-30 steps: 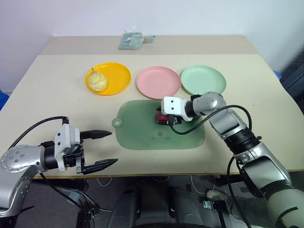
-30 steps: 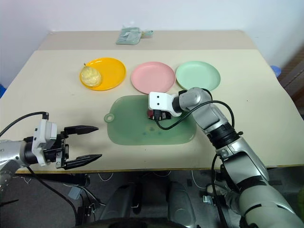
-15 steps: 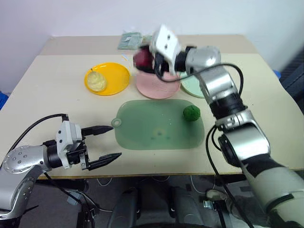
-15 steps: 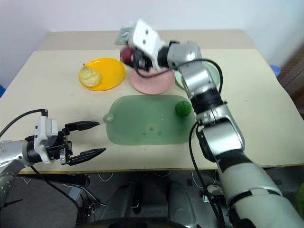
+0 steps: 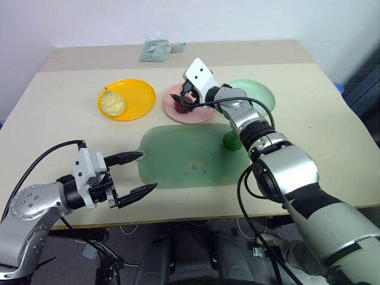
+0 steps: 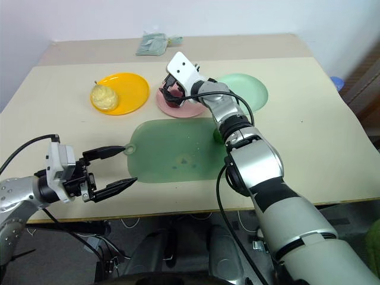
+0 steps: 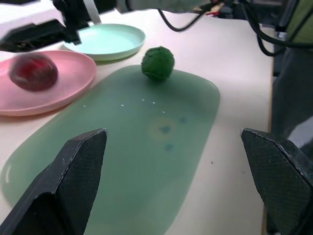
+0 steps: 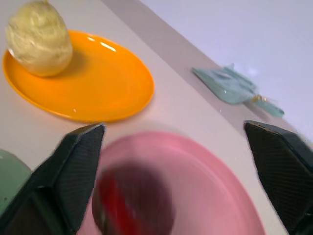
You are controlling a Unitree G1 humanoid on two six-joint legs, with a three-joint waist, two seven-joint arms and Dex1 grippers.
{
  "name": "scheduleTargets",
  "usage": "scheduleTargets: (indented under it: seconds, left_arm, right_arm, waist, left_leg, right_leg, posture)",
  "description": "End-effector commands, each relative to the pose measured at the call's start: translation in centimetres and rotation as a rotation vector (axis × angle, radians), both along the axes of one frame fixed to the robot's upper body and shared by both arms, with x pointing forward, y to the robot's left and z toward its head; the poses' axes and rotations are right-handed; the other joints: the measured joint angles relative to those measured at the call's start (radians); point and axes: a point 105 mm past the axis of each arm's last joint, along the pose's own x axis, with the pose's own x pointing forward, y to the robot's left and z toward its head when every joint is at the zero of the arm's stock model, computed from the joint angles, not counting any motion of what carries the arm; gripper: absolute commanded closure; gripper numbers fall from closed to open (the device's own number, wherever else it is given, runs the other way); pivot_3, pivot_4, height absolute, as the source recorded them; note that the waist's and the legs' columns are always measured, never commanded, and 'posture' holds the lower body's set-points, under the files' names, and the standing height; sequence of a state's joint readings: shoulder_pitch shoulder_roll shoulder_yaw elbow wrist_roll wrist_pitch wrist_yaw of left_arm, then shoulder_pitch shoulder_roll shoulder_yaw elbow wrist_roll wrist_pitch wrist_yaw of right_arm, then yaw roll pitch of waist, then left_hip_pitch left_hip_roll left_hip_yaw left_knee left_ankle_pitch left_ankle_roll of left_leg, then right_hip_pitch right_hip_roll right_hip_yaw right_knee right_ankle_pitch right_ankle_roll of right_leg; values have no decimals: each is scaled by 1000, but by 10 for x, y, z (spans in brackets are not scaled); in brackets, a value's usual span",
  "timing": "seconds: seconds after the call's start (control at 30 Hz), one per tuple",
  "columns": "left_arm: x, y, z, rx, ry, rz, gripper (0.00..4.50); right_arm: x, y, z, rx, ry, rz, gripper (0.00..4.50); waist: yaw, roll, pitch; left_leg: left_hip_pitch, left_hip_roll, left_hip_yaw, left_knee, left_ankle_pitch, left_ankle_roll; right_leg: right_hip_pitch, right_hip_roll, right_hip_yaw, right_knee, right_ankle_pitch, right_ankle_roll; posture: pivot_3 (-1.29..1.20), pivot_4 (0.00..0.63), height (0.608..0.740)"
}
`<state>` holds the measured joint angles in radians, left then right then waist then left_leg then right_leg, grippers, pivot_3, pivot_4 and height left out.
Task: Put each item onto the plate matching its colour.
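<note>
Right hand [image 5: 183, 98] spread apart over the pink plate [image 5: 199, 113], dark red item [image 7: 33, 72] lying loose on that plate. Yellow pear [image 5: 111, 101] on the orange-yellow plate [image 5: 135, 95] beside it. Green ball [image 5: 231, 140] near the mint green plate, on the mat [image 5: 184, 160]. Left hand [image 5: 138, 174] wide apart.

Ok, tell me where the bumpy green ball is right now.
In the left eye view the bumpy green ball sits on the right end of the green mat, just nearer than the mint green plate, partly behind the right arm.
</note>
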<state>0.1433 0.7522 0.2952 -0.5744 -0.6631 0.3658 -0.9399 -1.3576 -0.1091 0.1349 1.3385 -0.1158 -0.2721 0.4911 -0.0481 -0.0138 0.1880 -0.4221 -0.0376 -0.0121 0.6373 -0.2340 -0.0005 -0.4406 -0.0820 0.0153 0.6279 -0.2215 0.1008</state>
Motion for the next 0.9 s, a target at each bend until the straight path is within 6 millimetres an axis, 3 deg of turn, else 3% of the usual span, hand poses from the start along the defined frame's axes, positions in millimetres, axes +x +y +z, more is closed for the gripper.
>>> scheduleTargets:
  seconds: [0.03,0.17,0.3,0.43,0.6,0.7,0.8,0.9]
  left_arm:
    - [-2,-7,8,-20,-38,-15,0]
    - [8,-15,10,-30,-52,-20,0]
    - [25,-35,11,-27,-43,-87,0]
    - [54,-57,19,-41,-42,-137,0]
    - [89,-80,20,-7,-33,-179,0]
    - [103,-92,20,2,-33,-226,0]
    - [106,-97,21,-3,-35,-282,0]
    - [96,-72,21,-17,-11,-293,0]
  right_arm:
    - [0,-3,24,62,-67,12,60]
    - [-2,-29,53,183,-94,53,60]
    - [-18,-72,67,208,-105,169,60]
    - [-67,-136,83,258,-83,218,60]
    - [-121,-184,60,166,32,116,60]
    - [-141,-192,43,185,92,49,60]
    - [-156,-181,28,211,157,48,60]
    - [-161,-159,15,261,196,86,60]
  waist:
    - [1,0,0]
    - [11,0,0]
    - [31,0,0]
    - [51,1,0]
    - [55,3,1]
    - [43,3,1]
    - [31,3,1]
    - [24,3,1]
  left_leg:
    - [0,0,0,0,0,0]
    - [0,0,0,1,0,0]
    - [0,0,-1,5,-1,2]
    - [1,-1,-4,11,-2,5]
    - [2,0,-1,13,-3,6]
    - [4,1,1,12,-3,6]
    - [5,1,2,12,-3,7]
    - [6,2,2,11,-3,7]
  right_leg:
    - [0,0,0,0,0,0]
    - [1,1,-1,1,0,0]
    - [4,2,-2,1,0,1]
    - [9,2,-5,0,1,2]
    - [10,2,-4,1,0,3]
    - [11,3,-3,2,0,3]
    - [11,3,-1,2,0,4]
    - [11,3,0,2,0,4]
  posture:
    - [0,150,740]
    - [0,150,740]
    - [0,150,740]
    - [0,150,740]
    - [0,150,740]
    - [0,150,740]
    - [0,150,740]
    - [0,150,740]
